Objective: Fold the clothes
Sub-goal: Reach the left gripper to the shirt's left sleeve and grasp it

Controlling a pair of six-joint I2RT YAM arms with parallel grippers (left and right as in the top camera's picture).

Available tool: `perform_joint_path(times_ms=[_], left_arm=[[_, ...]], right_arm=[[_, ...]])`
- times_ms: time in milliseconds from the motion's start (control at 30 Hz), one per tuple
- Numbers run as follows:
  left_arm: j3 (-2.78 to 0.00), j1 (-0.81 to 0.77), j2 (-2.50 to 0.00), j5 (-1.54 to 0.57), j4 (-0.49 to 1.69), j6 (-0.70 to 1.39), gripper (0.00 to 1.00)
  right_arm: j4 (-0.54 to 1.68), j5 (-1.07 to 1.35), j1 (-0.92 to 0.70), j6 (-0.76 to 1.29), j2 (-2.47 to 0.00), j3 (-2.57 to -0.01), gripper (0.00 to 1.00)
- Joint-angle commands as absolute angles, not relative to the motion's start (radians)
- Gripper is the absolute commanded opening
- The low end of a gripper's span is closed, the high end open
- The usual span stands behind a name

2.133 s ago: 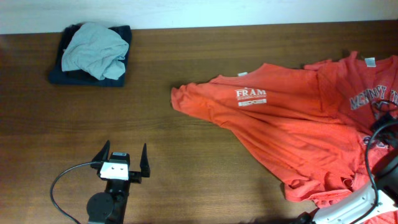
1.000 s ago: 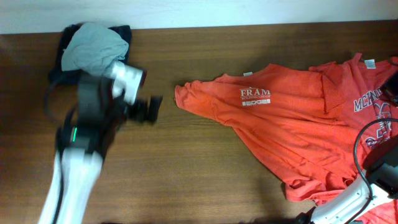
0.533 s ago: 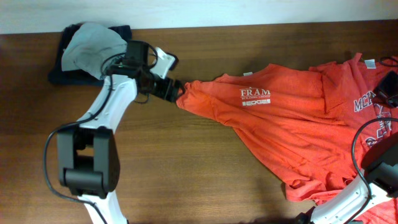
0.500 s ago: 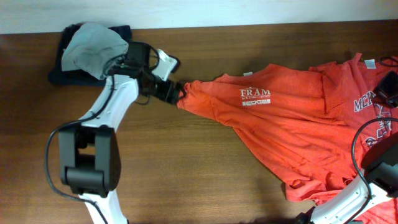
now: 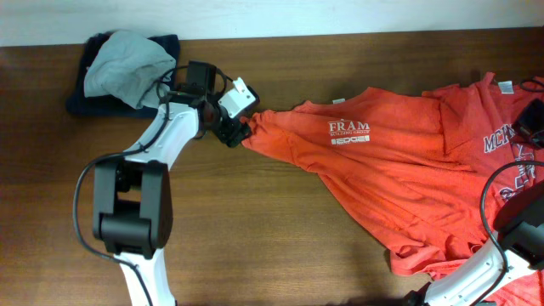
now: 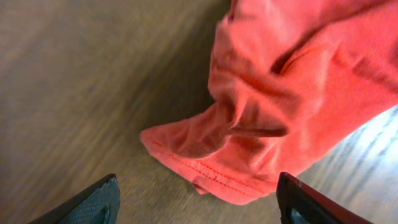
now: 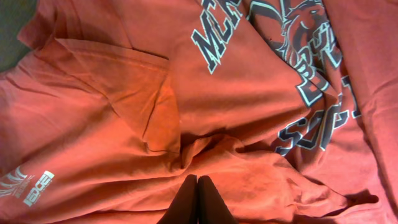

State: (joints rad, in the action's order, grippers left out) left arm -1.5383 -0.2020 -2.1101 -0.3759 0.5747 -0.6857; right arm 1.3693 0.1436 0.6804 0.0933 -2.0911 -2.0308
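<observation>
An orange-red T-shirt point(image 5: 382, 170) with a small white chest logo point(image 5: 348, 132) lies spread and rumpled across the table's right half. A second orange-red shirt point(image 5: 501, 127) with large lettering point(image 7: 311, 81) overlaps it at the far right. My left gripper point(image 5: 236, 133) is at the first shirt's left sleeve tip point(image 6: 217, 168). It is open, one finger point(image 6: 93, 202) on each side of the sleeve hem, and nothing is gripped. My right gripper point(image 7: 197, 190) is shut and empty, hovering over the overlapping shirts near the right edge point(image 5: 531, 127).
A grey garment point(image 5: 127, 64) lies crumpled on a dark folded one point(image 5: 85, 98) at the back left corner. The brown wooden table point(image 5: 255, 238) shows bare wood in front of the shirts. A black cable point(image 5: 501, 204) loops over the shirts at the right.
My left arm has swung from the front of the table up to the shirt's left sleeve, and its jaws have narrowed a little. The right gripper has stayed shut.
</observation>
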Motion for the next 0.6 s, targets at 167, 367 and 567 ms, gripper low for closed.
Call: perform_joint_path(times_ms=[167, 367, 567], left_arm=[[-1.553, -0.204, -2.21, -0.382, 0.537, -0.747, 0.81], [-1.553, -0.215, -2.218, -0.455, 0.491, -0.746, 0.86], [-1.553, -0.223, -2.218, -0.456, 0.479, -0.746, 0.92]], right_arm=[[1.37, 0.115, 0.674, 0.084, -2.078, -2.047, 0.04], [1.37, 0.115, 0.674, 0.084, -2.079, -2.047, 0.04], [1.369, 0.085, 0.675, 0.082, -2.079, -2.047, 0.04]])
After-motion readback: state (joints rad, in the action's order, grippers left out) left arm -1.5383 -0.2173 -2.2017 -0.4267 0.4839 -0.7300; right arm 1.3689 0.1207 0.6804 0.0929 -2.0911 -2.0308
